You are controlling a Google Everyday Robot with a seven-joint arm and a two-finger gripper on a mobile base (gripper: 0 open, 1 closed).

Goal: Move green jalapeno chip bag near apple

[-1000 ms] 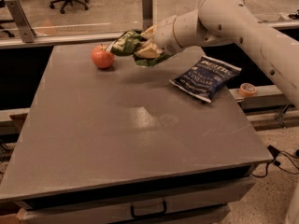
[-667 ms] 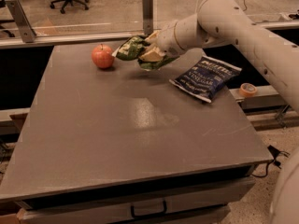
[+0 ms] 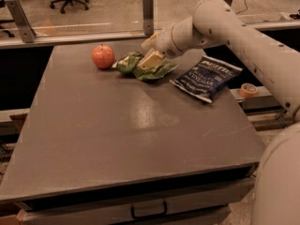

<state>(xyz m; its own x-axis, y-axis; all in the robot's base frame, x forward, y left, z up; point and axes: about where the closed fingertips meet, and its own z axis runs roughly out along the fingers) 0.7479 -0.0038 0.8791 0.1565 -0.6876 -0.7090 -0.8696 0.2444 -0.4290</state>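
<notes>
The green jalapeno chip bag [image 3: 161, 70] lies crumpled on the grey table [image 3: 117, 125] at the back, just right of the apple [image 3: 102, 56]. The bag's left end is a few centimetres from the apple, and I cannot tell whether they touch. The apple is round, red-orange and stands upright. My gripper [image 3: 151, 55] reaches in from the right on the white arm and sits down on the middle of the green bag, touching its top.
A dark navy blue chip bag [image 3: 207, 78] lies to the right of the green bag, near the table's right edge. A roll of tape [image 3: 248, 89] sits on a ledge beyond that edge. A glass barrier with metal posts [image 3: 148, 11] runs behind the table.
The gripper and green bag have come down from above the table. The bag now rests on the surface beside the apple. The apple and blue bag have not moved.
</notes>
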